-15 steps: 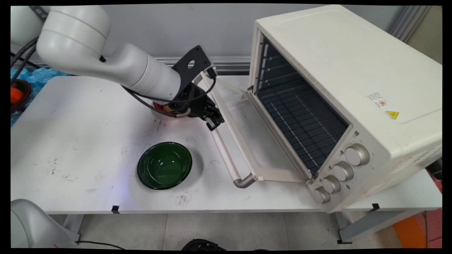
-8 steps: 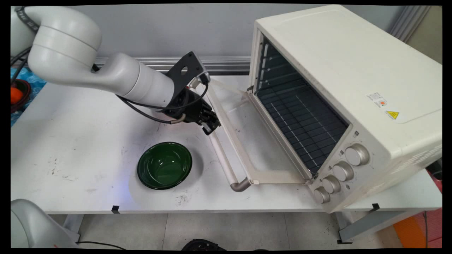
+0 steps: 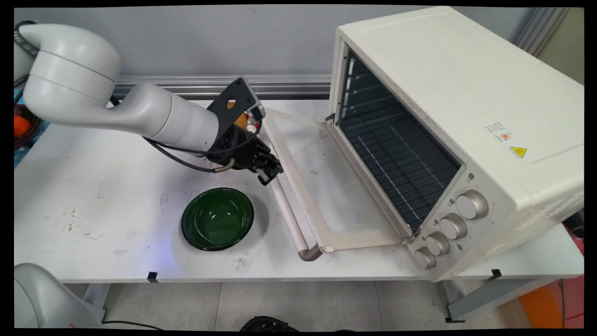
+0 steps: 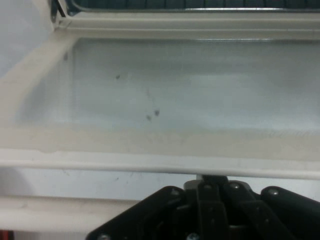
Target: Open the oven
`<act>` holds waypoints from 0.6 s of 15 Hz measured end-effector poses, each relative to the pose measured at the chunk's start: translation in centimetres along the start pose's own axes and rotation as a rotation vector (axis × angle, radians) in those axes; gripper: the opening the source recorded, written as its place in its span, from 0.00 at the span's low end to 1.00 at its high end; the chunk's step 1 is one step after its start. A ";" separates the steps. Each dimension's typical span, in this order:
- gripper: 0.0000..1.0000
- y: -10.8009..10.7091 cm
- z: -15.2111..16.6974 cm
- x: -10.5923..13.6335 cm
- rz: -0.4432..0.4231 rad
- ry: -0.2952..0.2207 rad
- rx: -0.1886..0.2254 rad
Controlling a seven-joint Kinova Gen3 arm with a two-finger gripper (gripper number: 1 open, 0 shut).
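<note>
Your gripper (image 3: 269,171) sits against the handle (image 3: 287,214) of the oven door (image 3: 322,186), near the handle's middle. In the hand view the black linkage narrows to one point (image 4: 212,179) at the door's pale frame, so read the two fingers as drawn together. The handle bar (image 4: 50,212) passes crosswise under the linkage, so they do not span it. The fingertips themselves are hidden behind the linkage, and you cannot tell whether they touch the door frame.

Straight ahead of the gripper lies the door's glass pane (image 4: 175,85), partly open and still tilted up well short of level. Dark specks show on the pane. Beyond it only a thin strip of the oven's (image 3: 457,93) dark inside is visible, cut off by the top edge of the hand view. In the main view the wire rack (image 3: 396,154) inside the oven is plain to see.

Behind the gripper, on the side away from the oven, a green bowl (image 3: 217,218) stands upright on the table (image 3: 93,186), near the gripper and clear of it. Above the wrist, an orange-yellow thing (image 3: 240,119) shows beside the black bracket. Most of it is covered, so you cannot identify it.
</note>
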 end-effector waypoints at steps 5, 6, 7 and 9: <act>0.00 0.0 -0.2 -0.8 -0.005 0.000 0.001; 0.00 -0.1 -0.3 -1.0 -0.004 -0.002 0.001; 0.00 -0.1 -0.4 -1.2 -0.002 -0.004 0.001; 0.00 -0.1 -0.5 -1.5 0.000 -0.009 0.002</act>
